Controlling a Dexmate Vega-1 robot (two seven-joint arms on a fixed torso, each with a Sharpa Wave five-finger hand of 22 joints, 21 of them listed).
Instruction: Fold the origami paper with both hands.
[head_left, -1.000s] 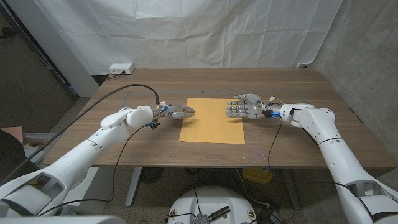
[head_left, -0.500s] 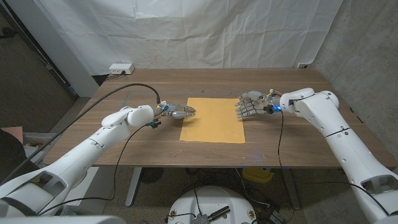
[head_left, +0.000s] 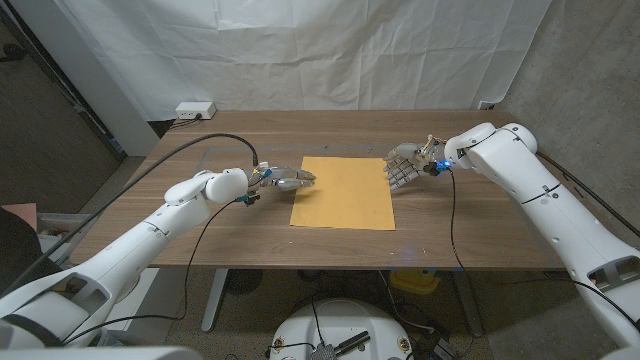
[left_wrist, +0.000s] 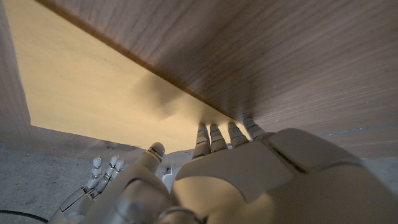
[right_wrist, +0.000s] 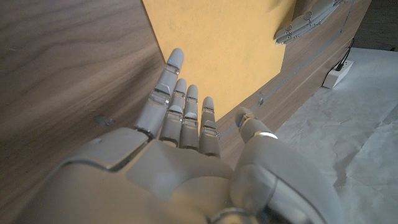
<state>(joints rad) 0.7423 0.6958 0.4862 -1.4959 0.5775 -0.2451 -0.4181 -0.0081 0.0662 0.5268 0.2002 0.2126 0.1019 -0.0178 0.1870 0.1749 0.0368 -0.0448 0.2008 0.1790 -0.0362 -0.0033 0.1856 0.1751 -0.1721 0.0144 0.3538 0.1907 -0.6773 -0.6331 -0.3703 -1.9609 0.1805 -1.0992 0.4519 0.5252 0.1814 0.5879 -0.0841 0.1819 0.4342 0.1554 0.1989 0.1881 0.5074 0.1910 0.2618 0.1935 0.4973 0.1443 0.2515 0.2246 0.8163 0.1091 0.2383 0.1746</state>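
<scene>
A square sheet of yellow origami paper (head_left: 343, 192) lies flat in the middle of the wooden table (head_left: 470, 215). My left hand (head_left: 285, 181) reaches in from the left, fingers stretched out and held together, tips at the paper's left edge near its far corner. The left wrist view shows those fingertips (left_wrist: 219, 134) right at the paper's (left_wrist: 93, 87) border. My right hand (head_left: 404, 167) hovers at the paper's far right corner, fingers extended and holding nothing. In the right wrist view its fingers (right_wrist: 177, 99) point over the paper's (right_wrist: 230, 43) edge, with the left hand (right_wrist: 308, 22) across the sheet.
A white power strip (head_left: 195, 110) sits at the table's far left corner. A black cable (head_left: 205, 148) loops over the table to my left arm. A white cloth hangs behind the table. Bare wood lies on all sides of the paper.
My right hand has drawn back from over the paper to its far right corner, and the right arm has swung up and outward. The left hand has stayed put.
</scene>
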